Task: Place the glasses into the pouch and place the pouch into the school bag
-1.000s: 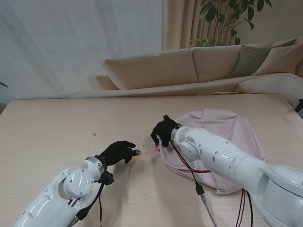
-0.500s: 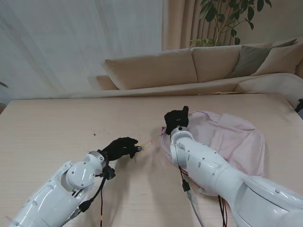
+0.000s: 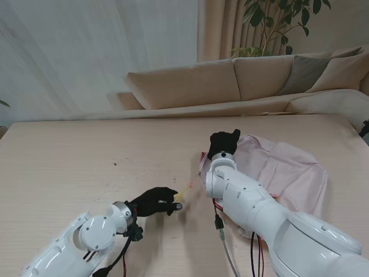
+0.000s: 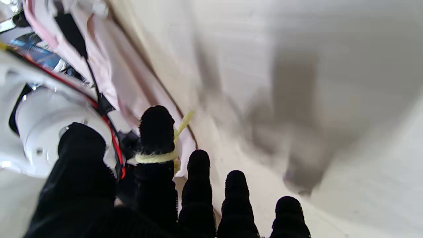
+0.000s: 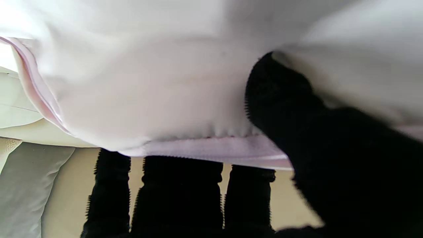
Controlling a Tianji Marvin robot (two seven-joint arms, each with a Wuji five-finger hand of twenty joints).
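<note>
The right hand (image 3: pixel 223 142) is pinching the pink school bag (image 3: pixel 288 173) by its rim, thumb inside, lifting the edge off the desk (image 3: pixel 86 156). The left hand (image 3: pixel 154 201) is hovering with a yellow cord (image 4: pixel 155 158) looped round one finger; whether it is gripping is unclear.

Sofa (image 3: pixel 230 81), plant (image 3: pixel 277 23), curtain (image 3: pixel 86 52) behind table (image 3: pixel 69 156)

Your left hand (image 3: pixel 157 201) has pulled back toward 6 o'clock, nearer to me, a yellow cord (image 3: pixel 183 191) (looped round one finger) trailing from it. Your right hand (image 3: pixel 223 143) has climbed toward 1 o'clock, lifting the pink school bag (image 3: pixel 288 173) edge it pinches.
</note>
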